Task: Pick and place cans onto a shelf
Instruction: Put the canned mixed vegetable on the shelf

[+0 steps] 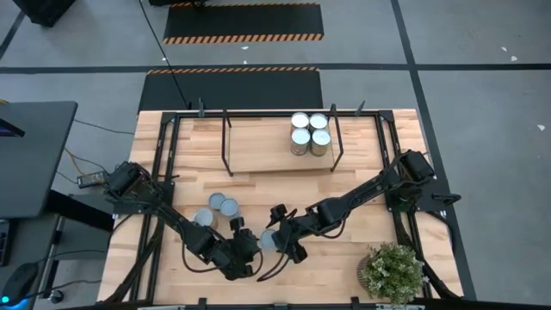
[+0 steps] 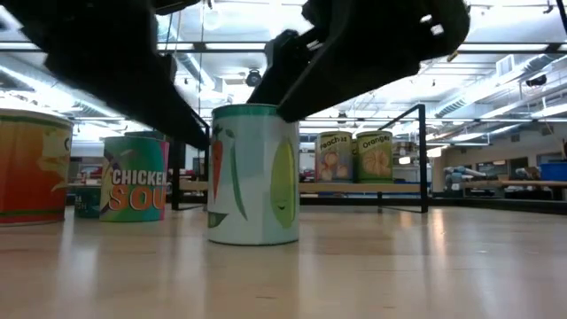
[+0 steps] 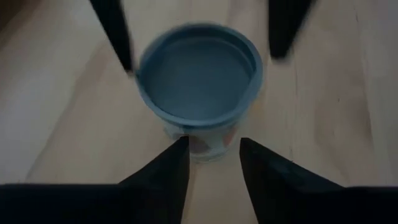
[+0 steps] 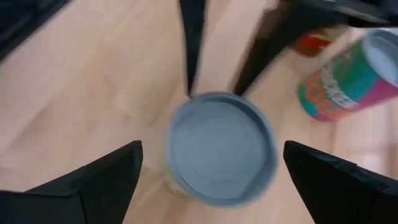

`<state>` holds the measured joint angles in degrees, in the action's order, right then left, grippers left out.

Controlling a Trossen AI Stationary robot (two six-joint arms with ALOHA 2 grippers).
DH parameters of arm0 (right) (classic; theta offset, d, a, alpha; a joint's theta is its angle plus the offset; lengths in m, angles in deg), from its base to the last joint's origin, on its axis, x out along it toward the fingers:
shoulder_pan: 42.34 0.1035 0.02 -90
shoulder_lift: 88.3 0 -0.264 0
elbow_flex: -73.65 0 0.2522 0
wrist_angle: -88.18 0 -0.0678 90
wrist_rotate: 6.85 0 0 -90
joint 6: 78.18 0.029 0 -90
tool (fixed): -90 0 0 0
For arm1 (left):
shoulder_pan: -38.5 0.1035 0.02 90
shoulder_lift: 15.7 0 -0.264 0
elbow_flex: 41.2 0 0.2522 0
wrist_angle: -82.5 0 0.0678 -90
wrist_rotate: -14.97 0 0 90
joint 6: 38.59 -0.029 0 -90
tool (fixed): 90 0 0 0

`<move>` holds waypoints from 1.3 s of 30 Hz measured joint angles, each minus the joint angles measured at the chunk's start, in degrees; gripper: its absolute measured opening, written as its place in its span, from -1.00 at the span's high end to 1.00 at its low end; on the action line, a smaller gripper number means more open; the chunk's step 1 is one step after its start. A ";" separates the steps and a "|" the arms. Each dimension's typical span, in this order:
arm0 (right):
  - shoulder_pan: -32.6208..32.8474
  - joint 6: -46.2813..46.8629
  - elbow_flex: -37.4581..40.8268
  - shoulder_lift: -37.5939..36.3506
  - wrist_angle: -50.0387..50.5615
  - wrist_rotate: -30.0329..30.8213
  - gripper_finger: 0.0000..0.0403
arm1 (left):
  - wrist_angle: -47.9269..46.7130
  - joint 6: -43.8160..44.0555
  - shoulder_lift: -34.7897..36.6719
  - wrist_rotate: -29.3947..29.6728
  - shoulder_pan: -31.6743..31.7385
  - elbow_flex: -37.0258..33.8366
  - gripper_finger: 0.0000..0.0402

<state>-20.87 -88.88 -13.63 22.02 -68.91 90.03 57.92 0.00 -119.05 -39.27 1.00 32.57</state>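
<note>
One camera looks straight down on the whole surface (image 1: 344,258). Another sits at surface level, facing twelve o'clock toward the shelf (image 2: 496,188). Both wrist cameras hover close above, seemingly, the same can (image 3: 198,81).

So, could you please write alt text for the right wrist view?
The open right gripper straddles a grey-topped can standing on the wooden table. Beyond it are the left gripper's fingers and a colourful can.
</note>
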 joint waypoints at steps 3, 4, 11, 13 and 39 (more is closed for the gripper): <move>-0.63 0.00 0.13 1.24 -0.65 -0.48 -0.98 | 0.97 0.04 0.00 2.18 0.09 0.00 0.27; -0.77 0.02 0.11 1.72 -1.58 -0.50 -0.98 | 1.03 0.04 0.00 2.79 0.09 0.00 0.27; -1.14 -0.85 0.11 4.11 -1.72 -0.55 -0.92 | 1.38 0.00 0.00 4.55 0.18 0.00 0.27; -1.14 -0.64 0.17 4.13 -1.05 -0.51 -0.85 | 1.39 -0.22 0.00 4.53 0.04 -0.02 0.27; -20.15 -7.49 0.13 -13.92 8.19 9.25 -0.55 | -3.34 -6.19 5.64 -1.53 1.19 -0.02 0.27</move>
<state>-41.02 -96.37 -13.50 8.10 -60.72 99.28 54.59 -6.19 -113.41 -40.81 2.19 32.55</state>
